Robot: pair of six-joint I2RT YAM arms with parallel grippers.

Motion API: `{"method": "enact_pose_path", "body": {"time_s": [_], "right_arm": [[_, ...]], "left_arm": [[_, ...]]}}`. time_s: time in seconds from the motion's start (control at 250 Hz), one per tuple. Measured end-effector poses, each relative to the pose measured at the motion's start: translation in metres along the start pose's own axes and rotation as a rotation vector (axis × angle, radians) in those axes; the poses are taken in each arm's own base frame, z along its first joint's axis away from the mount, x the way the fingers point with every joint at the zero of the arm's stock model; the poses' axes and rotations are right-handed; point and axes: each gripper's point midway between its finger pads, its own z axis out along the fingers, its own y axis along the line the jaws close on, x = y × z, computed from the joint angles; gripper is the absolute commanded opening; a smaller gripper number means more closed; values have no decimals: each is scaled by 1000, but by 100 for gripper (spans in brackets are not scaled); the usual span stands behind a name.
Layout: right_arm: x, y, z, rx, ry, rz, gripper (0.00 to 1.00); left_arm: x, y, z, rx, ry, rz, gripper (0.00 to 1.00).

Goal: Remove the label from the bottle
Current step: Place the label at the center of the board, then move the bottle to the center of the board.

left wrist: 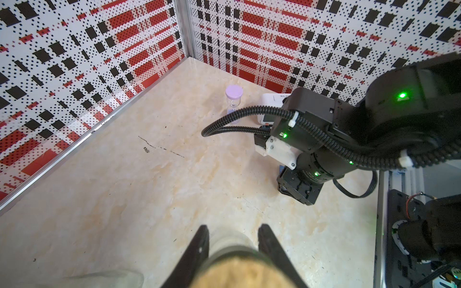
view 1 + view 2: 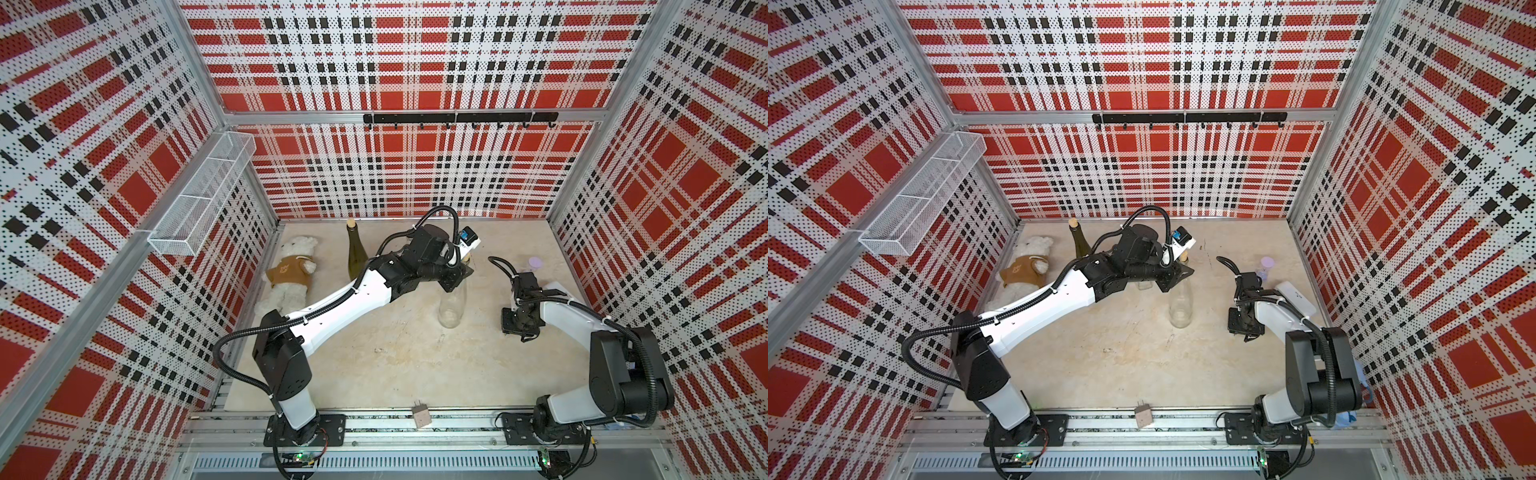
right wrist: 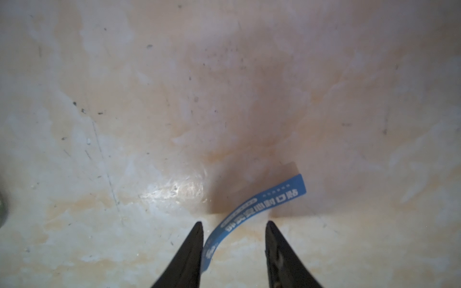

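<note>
Right wrist: R gripper jaws apart, blue label btwn them, 1 end against a finger. Left wrist: L gripper clamped on bottle neck; bottle upright under it in both top views.

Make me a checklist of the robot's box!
Surface: beige marbled tabletop, scuffed.
Job's things: clear glass corked bottle upright; blue label strip off it, between the fingers of the right gripper.
Clutter: dark green glass bottle, white teddy bear in brown shirt, purple-capped sand timer.
Grippers: left gripper shut on the clear bottle's neck; right gripper open.
Cables: black corrugated hoses along both arms.
Surroundings: red plaid walls, white wire basket, black hook rail.
</note>
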Motion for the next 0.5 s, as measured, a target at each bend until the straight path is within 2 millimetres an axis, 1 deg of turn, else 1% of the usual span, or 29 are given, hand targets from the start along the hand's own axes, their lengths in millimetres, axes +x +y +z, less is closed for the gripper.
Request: {"method": "enact_pose_path", "body": {"time_s": [0.12,0.336,0.5], "right_arm": [[-4,1,1,1,1,-11,44],[0,0,9,10,35,-29,46],[-3,1,11,14,43,-43,47]], "left_arm": [[0,0,0,0,0,0,36],[0,0,0,1,0,0,36],[0,0,0,1,0,1,36]]}}
